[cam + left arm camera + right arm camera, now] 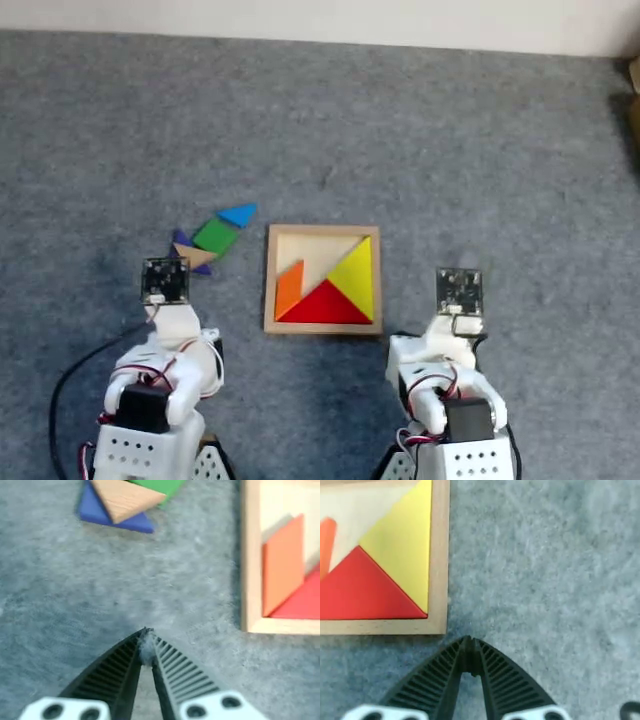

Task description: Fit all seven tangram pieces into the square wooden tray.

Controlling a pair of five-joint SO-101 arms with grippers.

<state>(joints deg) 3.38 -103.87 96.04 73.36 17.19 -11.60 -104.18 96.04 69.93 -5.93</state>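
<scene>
A grey felt-like mat (pixel 450 150) covered the whole work surface, its nap mottled in lighter and darker patches. A pale strip (pixel 300 20) ran along the top edge of the frame. A brown object (pixel 634 90), too cropped to identify, poked in at the upper right edge.

We see the dark blue piece (pixel 95 511) only in part: the wood-coloured triangle (pixel 125 499) lies across it, so its full outline is hidden. In the left wrist view the picture's edge cuts off the green piece (pixel 162 486), the red piece (pixel 302 605) and most of the wooden tray (pixel 251 555). In the right wrist view the orange piece (pixel 326 540) is cut to a sliver, and three of the tray's corners fall outside.
</scene>
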